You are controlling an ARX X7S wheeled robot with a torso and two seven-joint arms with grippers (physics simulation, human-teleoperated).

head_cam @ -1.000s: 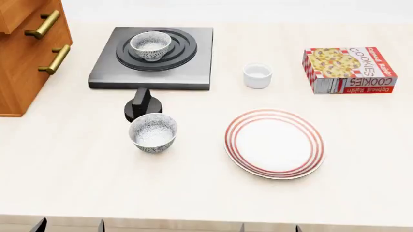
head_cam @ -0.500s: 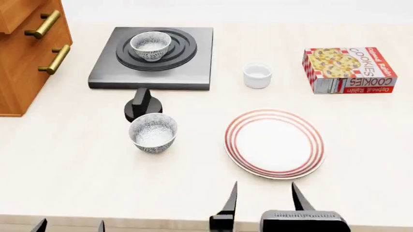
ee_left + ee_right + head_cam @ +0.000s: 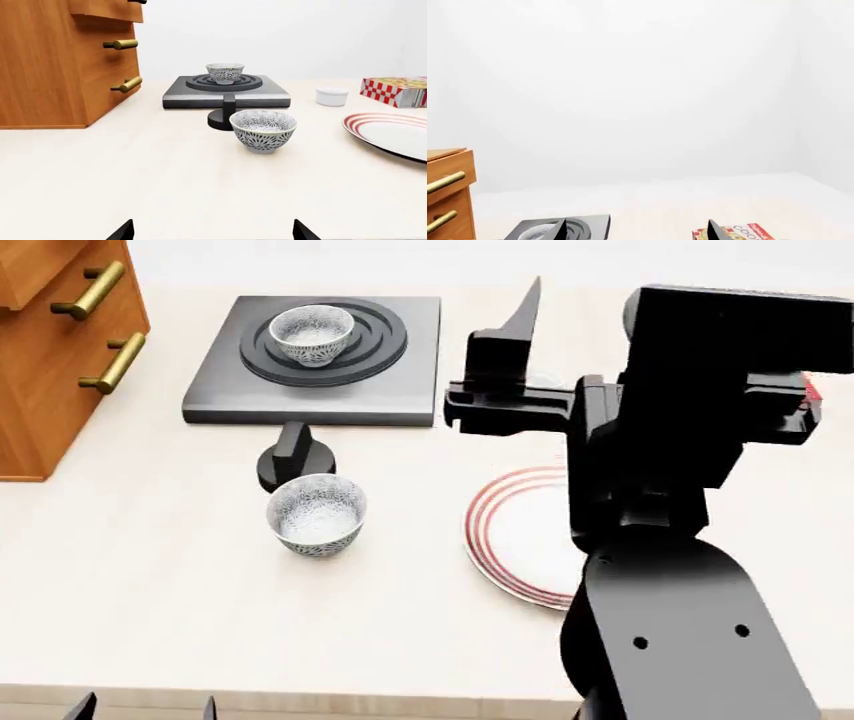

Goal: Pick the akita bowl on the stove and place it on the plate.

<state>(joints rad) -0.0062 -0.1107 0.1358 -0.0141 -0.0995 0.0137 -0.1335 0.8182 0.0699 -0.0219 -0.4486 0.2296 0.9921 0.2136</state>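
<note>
Akita bowl [image 3: 311,334]: upright on the burner rings of the stove, roughly centred on them; nothing touches it. The left wrist view shows it [image 3: 225,73] on its narrow foot at the back of the scene.

Stove [image 3: 227,380]: dark-grey square slab lying flat on the bench, toward the far left, near the wooden cabinet.

Knob [image 3: 294,458]: round and black, standing on the bench just in front of the stove's near edge, apart from the slab.

Twin bowl [image 3: 316,514]: same speckled pattern, upright on the bench just in front of the knob, well nearer the robot than the stove.

Plate [image 3: 514,530]: white with red rings, flat on the bench to the right of the twin bowl; the right arm covers most of it in the head view. The left wrist view shows its rim [image 3: 373,127].

Right tool [image 3: 587,315]: raised above the bench, over the area between stove and cookie box; fingers spread wide, nothing between them. Only one finger is plainly seen in the head view.

Left tool [image 3: 212,231]: low at the near edge of the bench, two tips spread apart, holding nothing, facing the twin bowl.

White cup [image 3: 331,96]: small, plain, right of the stove.

Cookie box [image 3: 397,90]: red-and-white checked, at the far right.

Cabinet [image 3: 54,360]: wooden, brass handles, at the bench's left end.
</note>
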